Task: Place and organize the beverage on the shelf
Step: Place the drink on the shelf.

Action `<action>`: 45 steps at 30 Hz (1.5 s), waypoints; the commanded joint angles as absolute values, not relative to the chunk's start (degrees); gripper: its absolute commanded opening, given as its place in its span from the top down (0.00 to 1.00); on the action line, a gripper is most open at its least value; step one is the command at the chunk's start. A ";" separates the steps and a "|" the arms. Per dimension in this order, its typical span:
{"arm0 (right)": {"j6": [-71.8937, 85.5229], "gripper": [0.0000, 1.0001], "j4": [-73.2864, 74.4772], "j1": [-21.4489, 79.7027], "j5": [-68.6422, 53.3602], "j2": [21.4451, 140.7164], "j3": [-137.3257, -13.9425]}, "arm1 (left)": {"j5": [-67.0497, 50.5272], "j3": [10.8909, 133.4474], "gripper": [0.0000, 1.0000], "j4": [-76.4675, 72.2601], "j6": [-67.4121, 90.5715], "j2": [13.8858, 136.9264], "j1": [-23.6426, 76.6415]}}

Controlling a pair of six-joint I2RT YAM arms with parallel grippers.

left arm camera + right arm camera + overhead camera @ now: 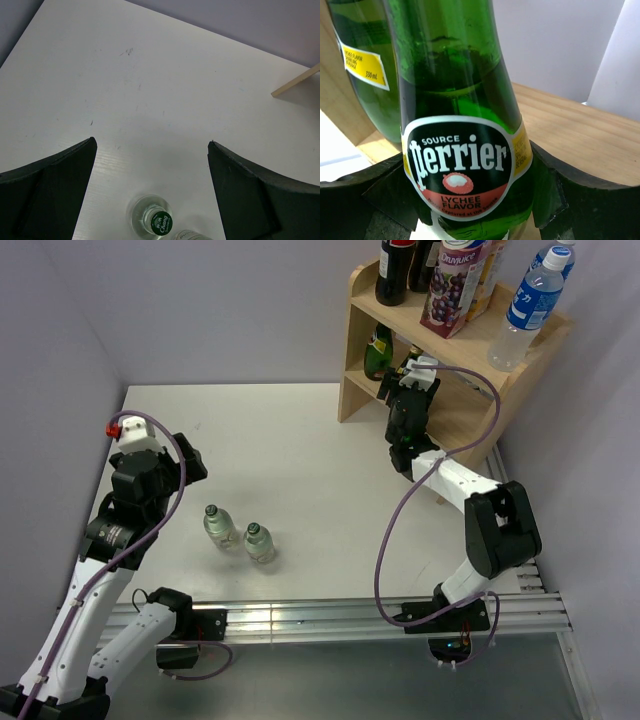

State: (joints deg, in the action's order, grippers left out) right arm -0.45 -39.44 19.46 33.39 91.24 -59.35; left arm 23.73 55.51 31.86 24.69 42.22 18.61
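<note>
Cola bottles: caps beyond frame edge.

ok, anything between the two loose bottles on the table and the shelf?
No. In the top view, only bare table separates the two clear bottles from the shelf.

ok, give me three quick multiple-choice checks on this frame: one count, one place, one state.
1. How many small clear green-capped bottles stand on the white table?
A) one B) two C) four
2. Where is the green glass Perrier bottle held by the right hand?
A) top tier B) lower tier of the light wooden two-tier shelf C) white table
3. The left hand is:
A) open, empty B) shut on a bottle C) shut on a carton
Answers: 1 B, two stand side by side near the left arm. 2 B, the top view shows the hand at the lower board. 3 A, fingers spread over bare table.
</note>
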 commanded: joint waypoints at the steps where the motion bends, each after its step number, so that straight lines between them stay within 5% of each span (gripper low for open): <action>1: 0.62 0.99 -41.93 18.11 35.33 93.43 -61.35 | 22.76 55.28 0.00 29.18 23.99 42.01 18.37; 12: 2.29 0.87 -37.27 17.31 34.01 96.59 -63.71 | 21.62 55.11 0.01 28.74 23.73 42.80 18.19; 17: 1.67 0.75 -35.95 17.31 34.72 97.64 -64.86 | 21.01 54.93 0.00 28.74 23.55 42.80 18.19; 38: 0.62 0.69 -44.29 16.96 37.08 99.57 -61.44 | 18.90 54.76 0.00 28.39 23.29 42.19 18.19; 45: -1.58 0.47 -45.35 16.96 39.81 102.22 -61.96 | 17.67 54.67 0.01 28.21 23.03 42.10 18.11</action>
